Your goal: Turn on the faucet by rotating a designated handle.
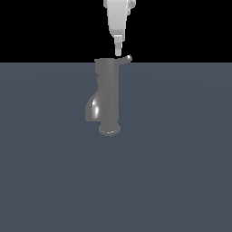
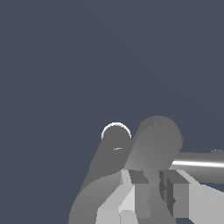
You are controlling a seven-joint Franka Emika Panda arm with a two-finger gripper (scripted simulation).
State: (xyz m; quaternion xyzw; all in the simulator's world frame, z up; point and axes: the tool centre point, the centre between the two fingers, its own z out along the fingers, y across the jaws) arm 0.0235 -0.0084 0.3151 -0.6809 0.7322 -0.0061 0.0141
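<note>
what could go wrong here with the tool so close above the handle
1. The tool hangs just above the faucet cap, near the handle's root. Coming straight down, it may jam on the cap instead of catching the lever.
2. The handle is thin with an upturned tip, so a sideways push could slip over it.
3. Pushing near the root gives little leverage, so the handle may barely turn.

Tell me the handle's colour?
Grey like the faucet; the handle shows best in the exterior view.
</note>
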